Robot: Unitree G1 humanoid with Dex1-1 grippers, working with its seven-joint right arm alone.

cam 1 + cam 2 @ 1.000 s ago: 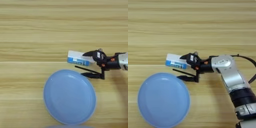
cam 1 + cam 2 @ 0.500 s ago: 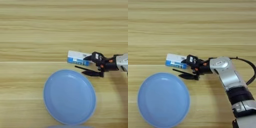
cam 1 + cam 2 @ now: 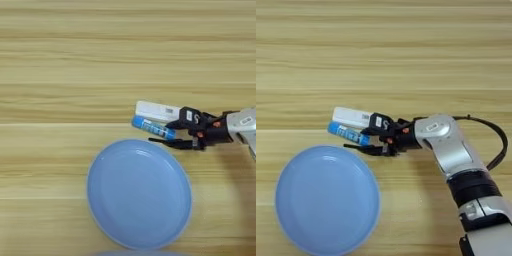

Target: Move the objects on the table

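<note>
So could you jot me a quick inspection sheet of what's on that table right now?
Surface: pale wooden table, planks running side to side.
Job's things: blue-and-white tube lying flat just beyond the plate's far rim, its right end between the gripper's fingers.
Clutter: large round light-blue plate, nothing on it.
Grippers: right gripper reaching in from the right, black fingers above and below the tube's end; whether they clamp it cannot be told.
Cables: one black cable looping beside the silver forearm.
Surroundings: nothing seen beyond the table.
</note>
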